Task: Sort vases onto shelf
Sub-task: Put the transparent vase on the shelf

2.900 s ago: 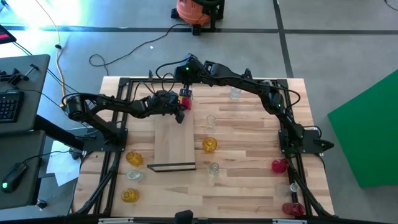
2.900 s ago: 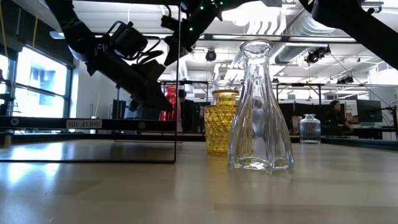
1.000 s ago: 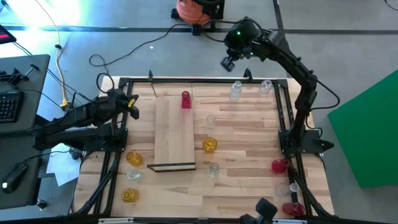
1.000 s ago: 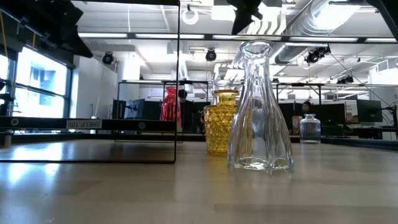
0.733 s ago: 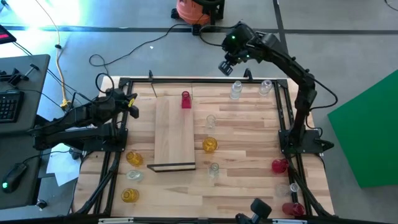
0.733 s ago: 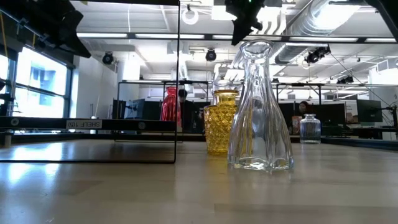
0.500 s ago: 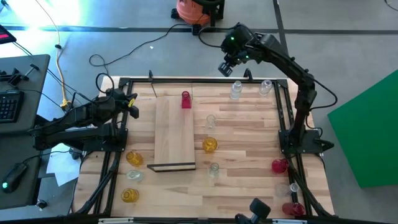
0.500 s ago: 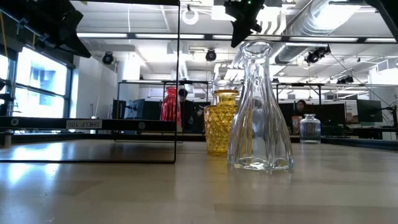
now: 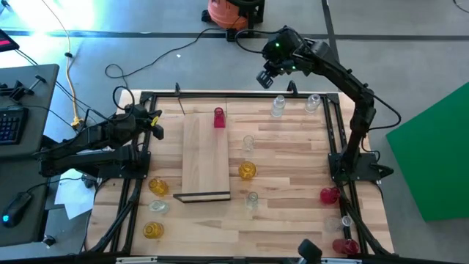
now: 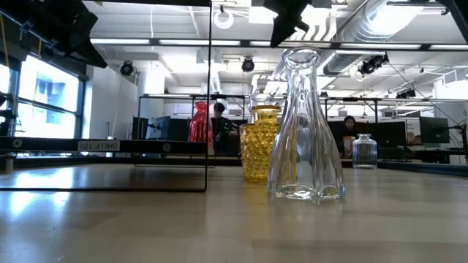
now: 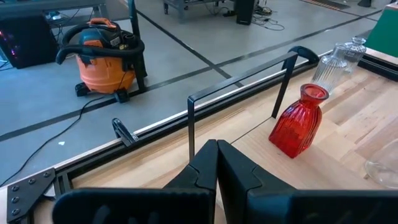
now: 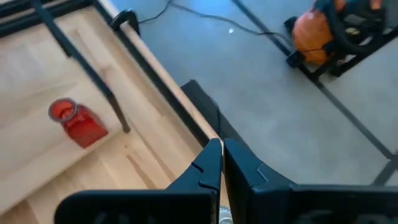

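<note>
- Shelf (image 9: 206, 163) as the landmark: the light-wood board is held above the table (image 9: 293, 147) by a black metal frame, dark strip on its near short edge, and one red vase (image 9: 218, 117) stands upright on its far end.
- Left arm lies folded low off the shelf's left side, along the table's left edge; the left gripper (image 9: 156, 126) points toward the shelf's far corner, fingers pressed together and holding nothing.
- Right arm rises from its base on the shelf's right side and reaches high past the table's far edge; the right gripper (image 9: 264, 78) hangs in the air beyond the shelf's far end, fingers pinched together, empty.
- Other vases stand off the shelf: an amber vase (image 9: 247, 171) and two clear ones (image 9: 248, 143) just right of it, two more clear ones (image 9: 278, 107) farther right near the far edge.
- Left of the shelf's near end sit two amber vases (image 9: 157, 186) with a clear one between them; well to the right are two red vases (image 9: 329, 196).
- In the low view a tall clear vase (image 10: 305, 128) blocks much of what lies behind; both arms show only as dark shapes cut off at the top.
- A small clear vase between the two red ones on the right is hard to make out.
</note>
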Robot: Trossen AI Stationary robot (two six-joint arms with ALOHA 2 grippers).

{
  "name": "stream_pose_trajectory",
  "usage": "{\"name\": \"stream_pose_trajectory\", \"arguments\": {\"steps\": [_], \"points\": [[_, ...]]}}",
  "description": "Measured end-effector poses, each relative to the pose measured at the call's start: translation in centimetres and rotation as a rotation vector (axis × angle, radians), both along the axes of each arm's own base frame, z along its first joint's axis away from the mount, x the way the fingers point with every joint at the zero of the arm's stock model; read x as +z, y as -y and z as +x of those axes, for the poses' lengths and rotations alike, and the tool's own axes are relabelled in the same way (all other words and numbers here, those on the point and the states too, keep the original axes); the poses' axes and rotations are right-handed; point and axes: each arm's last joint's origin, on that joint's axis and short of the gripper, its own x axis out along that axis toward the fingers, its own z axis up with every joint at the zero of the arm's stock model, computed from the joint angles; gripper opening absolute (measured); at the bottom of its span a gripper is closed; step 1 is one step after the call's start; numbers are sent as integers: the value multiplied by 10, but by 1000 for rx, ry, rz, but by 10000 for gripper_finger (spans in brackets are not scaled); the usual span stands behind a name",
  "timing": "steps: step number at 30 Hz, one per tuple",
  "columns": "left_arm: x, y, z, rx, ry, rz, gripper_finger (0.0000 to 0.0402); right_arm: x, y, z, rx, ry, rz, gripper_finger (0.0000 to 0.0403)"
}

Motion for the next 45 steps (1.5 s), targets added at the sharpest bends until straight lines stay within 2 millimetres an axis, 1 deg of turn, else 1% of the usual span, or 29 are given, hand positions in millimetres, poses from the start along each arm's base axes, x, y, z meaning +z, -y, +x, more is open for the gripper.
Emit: {"name": "stream_pose_trajectory", "arguments": {"steps": [5, 8, 12, 15, 20, 22, 25, 27, 30, 33, 36, 38, 42, 45], "points": [[0, 0, 0, 0, 1, -1, 1, 6, -18, 4, -134, 70, -5, 0], [0, 0, 0, 0, 1, -1, 1, 12, -37, 10, -249, 152, -20, 0], [0, 0, 0, 0, 1, -1, 1, 24, -67, 12, -430, 317, -56, 0], [0, 0, 0, 0, 1, -1, 1, 37, -88, 11, -541, 483, -87, 0], [0, 0, 0, 0, 2, -1, 1, 47, -118, 15, -633, 705, -63, 0], [0, 0, 0, 0, 1, -2, 1, 49, -132, 16, -686, 753, -126, 0], [0, 0, 0, 0, 1, -2, 1, 45, -145, 21, -788, 754, -323, 0], [0, 0, 0, 0, 2, -1, 1, 41, -145, 22, -829, 731, -403, 0], [0, 0, 0, 0, 2, -1, 1, 40, -135, 20, -855, 712, -420, 0], [0, 0, 0, -1, 2, -2, 1, 36, -122, 19, -888, 708, -401, 0], [0, 0, 0, -1, 1, -2, 1, 30, -106, 18, -915, 702, -346, 0], [0, 0, 0, 0, 2, -2, 1, 24, -96, 16, -923, 668, -286, 0], [0, 0, 0, 0, 2, -2, 1, 11, -77, 6, -925, 518, -149, 0], [0, 0, 0, 0, 2, -2, 1, 3, -66, -9, -935, 343, -125, 0]]}}
